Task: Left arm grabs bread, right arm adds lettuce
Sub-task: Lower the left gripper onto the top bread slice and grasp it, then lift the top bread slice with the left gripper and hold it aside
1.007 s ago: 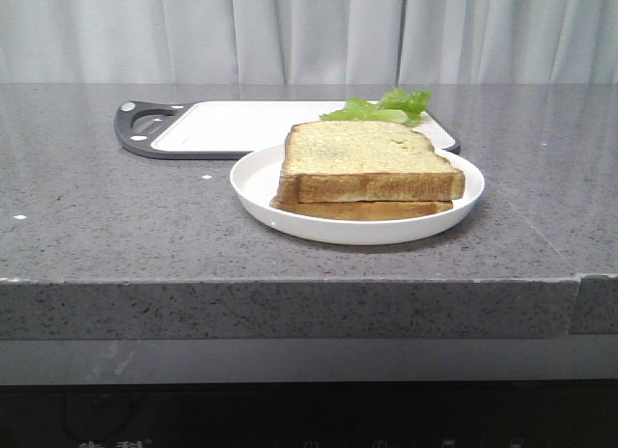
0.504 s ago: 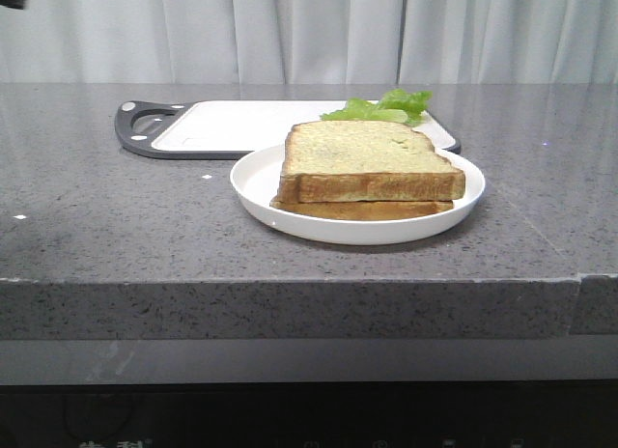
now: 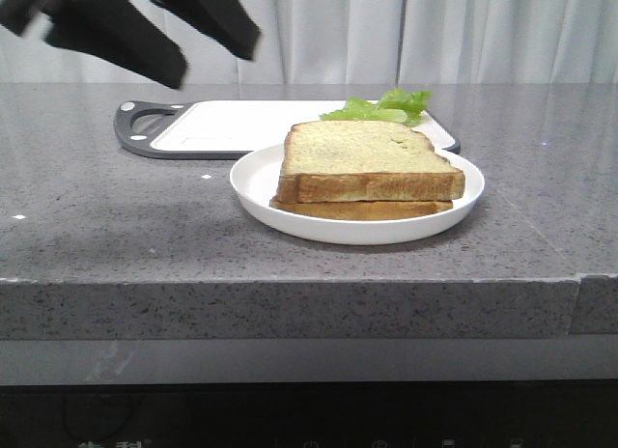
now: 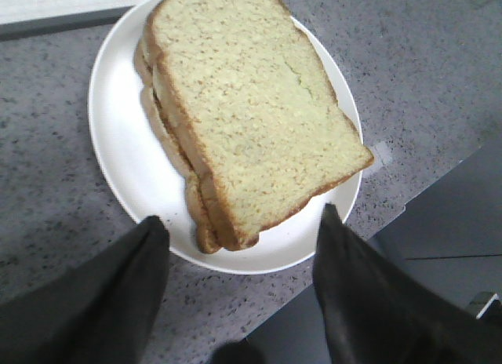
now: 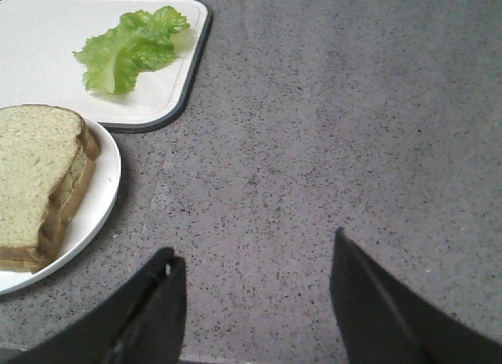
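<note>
The thick bread slice [image 3: 365, 158] lies on a thinner toast slice [image 3: 362, 210] on a white plate [image 3: 256, 178]. It also shows in the left wrist view [image 4: 251, 113] and the right wrist view [image 5: 31, 172]. The lettuce leaf [image 3: 381, 107] lies on the white cutting board [image 3: 241, 125] behind the plate; it shows in the right wrist view [image 5: 129, 46]. My left gripper [image 3: 212, 57] is open and empty, high at the upper left; in its wrist view [image 4: 239, 223] the jaws stand apart above the plate's near rim. My right gripper [image 5: 255, 258] is open over bare counter.
The cutting board has a dark grey rim and handle [image 3: 140, 125] at its left end. The grey speckled counter [image 3: 116, 226] ends in a front edge [image 3: 290, 284] close to the plate.
My left gripper has come into the front view from the upper left corner and moved right and down, jaws open. The bread, plate and lettuce have not moved.
</note>
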